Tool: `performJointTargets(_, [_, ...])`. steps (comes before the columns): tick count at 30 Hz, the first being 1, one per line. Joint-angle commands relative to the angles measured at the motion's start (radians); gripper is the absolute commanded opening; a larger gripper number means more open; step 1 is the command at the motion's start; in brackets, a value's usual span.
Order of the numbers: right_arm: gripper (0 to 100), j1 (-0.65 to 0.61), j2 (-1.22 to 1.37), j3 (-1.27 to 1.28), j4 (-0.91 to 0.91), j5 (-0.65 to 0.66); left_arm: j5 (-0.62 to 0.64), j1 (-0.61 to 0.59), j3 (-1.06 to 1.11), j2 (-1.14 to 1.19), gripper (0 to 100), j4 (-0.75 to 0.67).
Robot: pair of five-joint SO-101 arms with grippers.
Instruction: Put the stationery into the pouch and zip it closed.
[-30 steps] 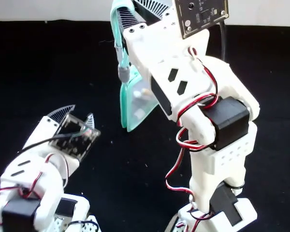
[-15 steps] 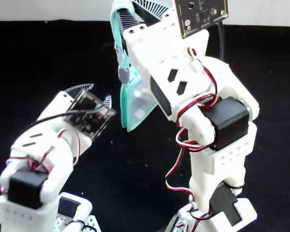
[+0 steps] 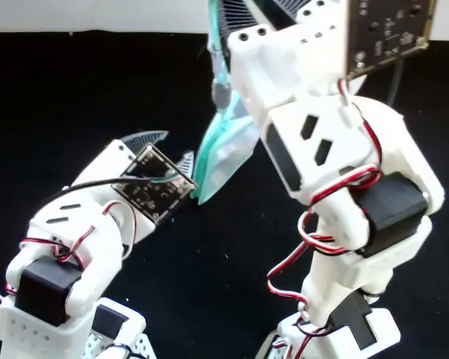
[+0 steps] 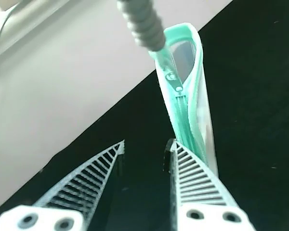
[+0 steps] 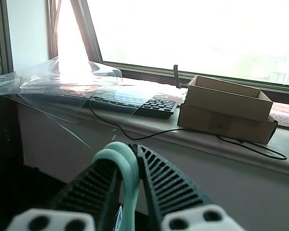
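Now, pouch (image 3: 221, 153): dangles toward six o'clock, limp, light and slick, we judge.
Right gripper (image 5: 129, 151): clamped on its top loop (image 5: 114, 156).
Left gripper (image 4: 146, 143): jaws apart at the pouch's seven o'clock.
Hold: we'd pinch the zipper slider (image 4: 175, 85).

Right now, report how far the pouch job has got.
Done: something pale seems to be inside the pouch, held by the right hand. In hand: the open left hand is beside it. Left: the zip looks partly open; close it.
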Motion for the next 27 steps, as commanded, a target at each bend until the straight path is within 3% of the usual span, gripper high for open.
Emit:
performJointTargets(1, [0.6,0.022,-0.016,-0.027,-0.016,-0.008,0.005,0.047,-0.054,0.01,17,-0.02])
performJointTargets(15, [0.6,0.021,0.045,-0.036,-0.018,-0.008,0.003,0.148,-0.062,0.082,17,-0.023])
performJointTargets(27, [0.6,0.025,0.045,-0.093,-0.015,-0.008,0.0,0.142,-0.059,0.277,17,-0.16])
